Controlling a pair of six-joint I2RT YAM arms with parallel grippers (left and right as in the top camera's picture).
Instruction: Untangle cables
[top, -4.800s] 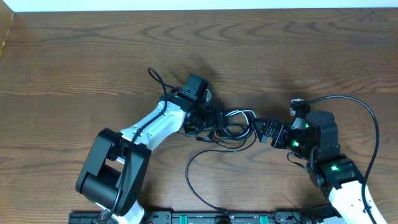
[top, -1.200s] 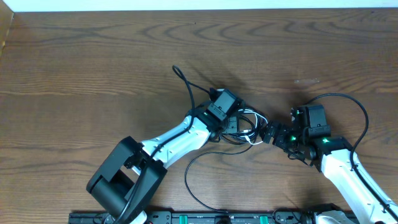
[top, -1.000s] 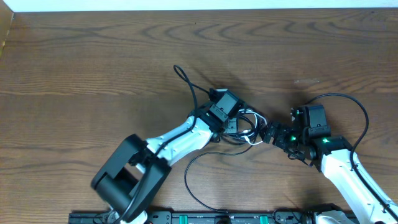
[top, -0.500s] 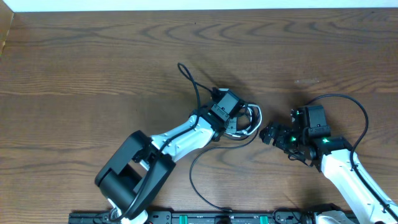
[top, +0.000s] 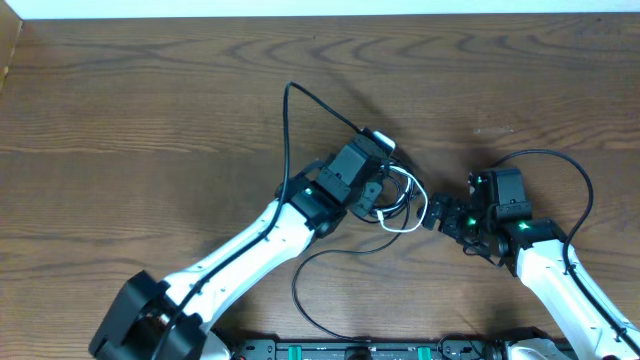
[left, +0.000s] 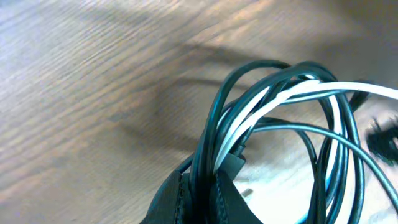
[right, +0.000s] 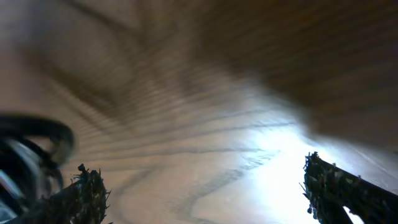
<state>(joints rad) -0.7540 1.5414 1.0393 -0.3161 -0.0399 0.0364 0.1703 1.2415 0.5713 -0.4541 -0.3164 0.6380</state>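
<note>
**Two tools, one bundle pinched at mid-worktop**

Two fingers (left: 166, 202) of the left tool (left: 200, 196) are pressed together on the cables (left: 280, 106), pinching several black loops and one white strand where they gather at the lower edge of the left wrist view. From that pinch the loops fan up and to the right, above the wood.

From overhead, the left tool (top: 380, 195) sits at the middle of the worktop (top: 150, 100), and the cables (top: 405, 205) hang as a small coil at its right side. One long black cord (top: 300, 290) curves from the coil toward the near edge.

Just right of the coil, the right tool (top: 437, 214) points at it with its jaws spread wide and nothing between them. Its fingertips (right: 87, 190) stand far apart in its own blurred view.
</note>
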